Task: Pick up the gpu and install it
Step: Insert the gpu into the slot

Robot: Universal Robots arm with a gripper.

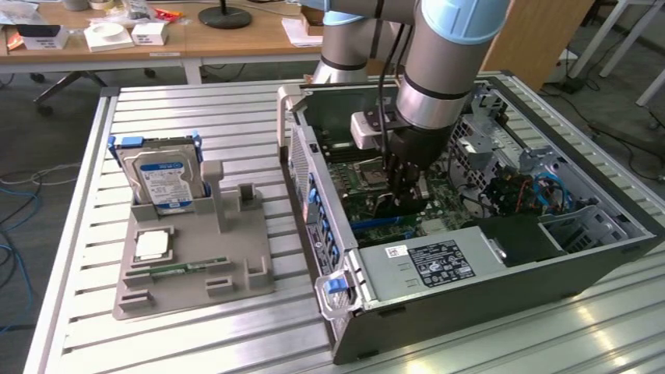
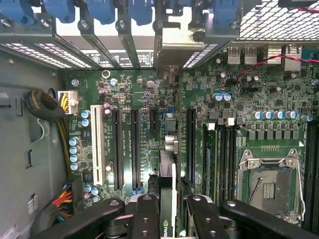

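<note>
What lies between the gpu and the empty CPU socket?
Between gpu and CPU socket, the wrist view shows a long black expansion slot and the memory slots.

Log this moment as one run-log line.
gripper: shut on gpu, edge-on | position: above motherboard | site: inside open computer case

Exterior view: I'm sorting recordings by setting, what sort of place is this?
Probably a robotics lab or workshop: a robot arm reaches into an open computer case on a slatted metal table, a grey fixture holds a hard drive, and wooden desks stand behind.
</note>
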